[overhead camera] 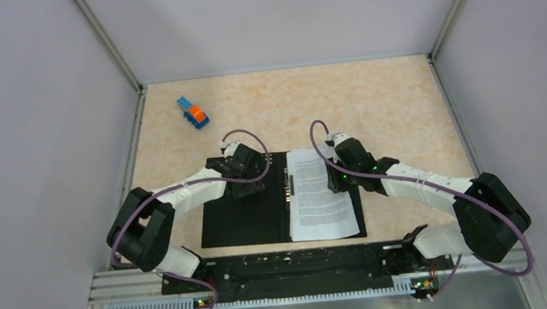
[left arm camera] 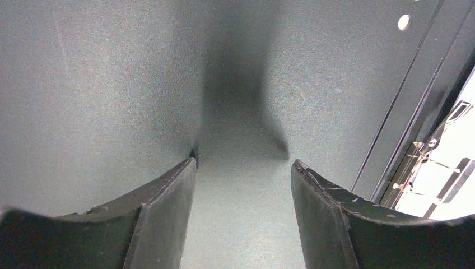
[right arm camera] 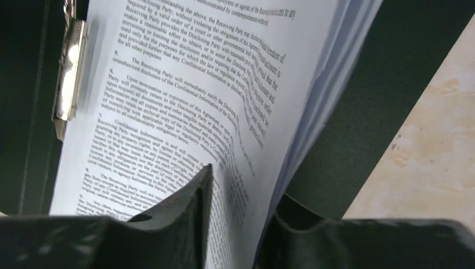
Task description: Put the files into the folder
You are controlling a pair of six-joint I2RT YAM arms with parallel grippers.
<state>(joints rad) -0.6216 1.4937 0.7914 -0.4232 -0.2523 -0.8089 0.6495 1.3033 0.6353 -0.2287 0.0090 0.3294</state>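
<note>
The files (overhead camera: 322,202) are white with black text, the folder (overhead camera: 242,217) black inside.

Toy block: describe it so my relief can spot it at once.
On the table, start at the open black folder in the near middle, papers on its right half. Look past its left half toward the far left corner: the toy block lies alone, the only small blue-and-orange thing.
</note>
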